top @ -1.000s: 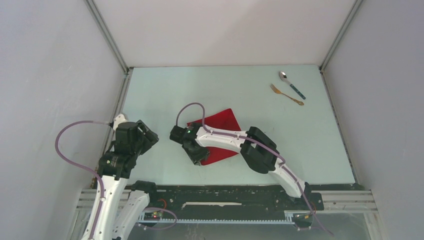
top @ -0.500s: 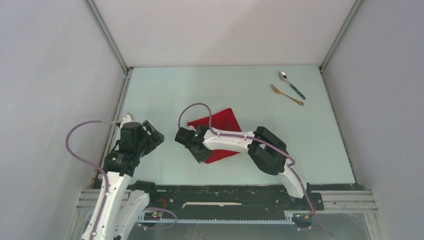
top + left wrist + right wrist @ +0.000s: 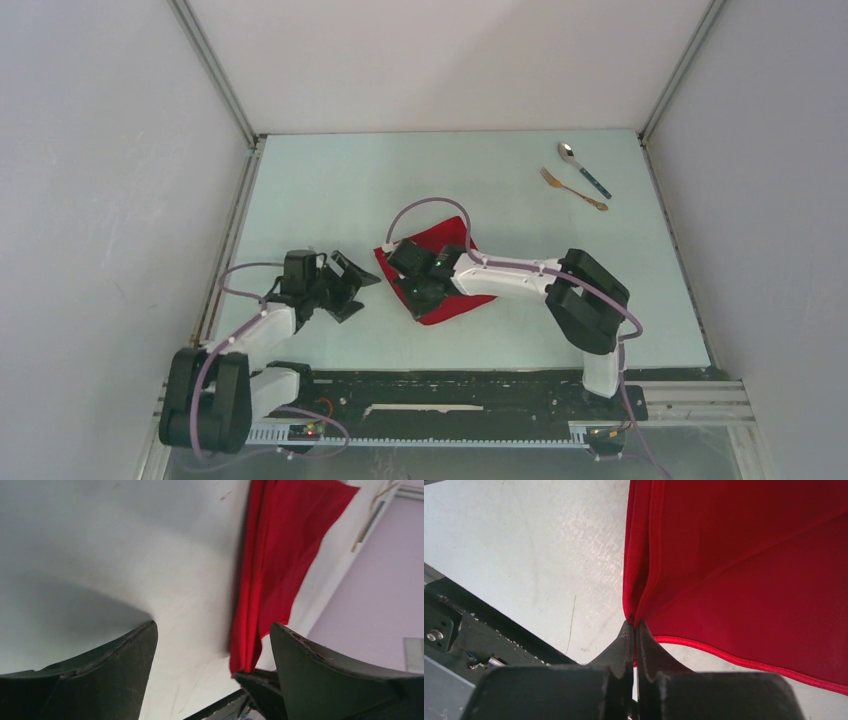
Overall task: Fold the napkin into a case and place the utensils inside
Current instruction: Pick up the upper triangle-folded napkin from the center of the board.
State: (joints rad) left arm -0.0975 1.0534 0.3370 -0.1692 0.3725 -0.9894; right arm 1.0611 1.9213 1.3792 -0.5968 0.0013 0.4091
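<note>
Red, slightly shiny napkin (image 3: 452,238) lies folded over — right gripper (image 3: 634,630) pinches its corner, left gripper (image 3: 212,630) spread wide.

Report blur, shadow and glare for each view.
Top external: even light, sharp, no glare. Left wrist: the napkin looks slightly smeared, and a broad soft shadow darkens the table. Right wrist: napkin hem crisp, faint sheen on the table, near fingers dark and soft.
</note>
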